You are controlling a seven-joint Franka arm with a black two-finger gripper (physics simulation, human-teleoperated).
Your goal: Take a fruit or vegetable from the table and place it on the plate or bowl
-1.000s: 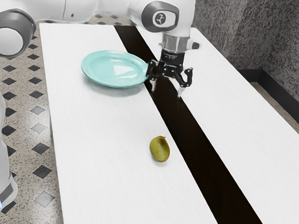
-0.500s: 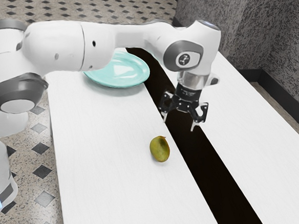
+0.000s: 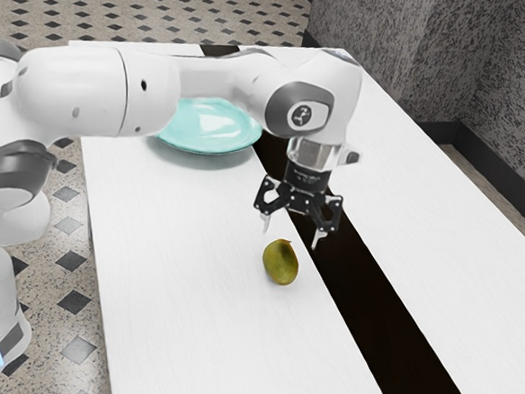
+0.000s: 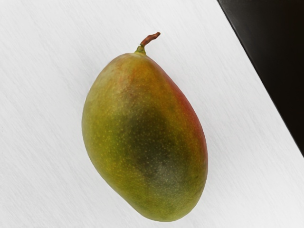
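Note:
A green-yellow mango with a red blush lies on the white table, near the dark gap between the two tabletops. In the wrist view the mango lies right below my hand, its short brown stem pointing away. My gripper hangs open just above and slightly behind the mango, fingers spread, touching nothing. A teal plate sits at the far side of the table, partly hidden behind my arm.
A dark gap runs lengthwise between the white tabletop and a second white tabletop on the exterior view's right. A speckled grey wall stands behind. The tiled floor lies past the table's near-left edge.
My hand has travelled from beside the plate, over the dark gap, down toward the mango and now hovers just above it. The fingers stayed open. The mango and plate have not moved.

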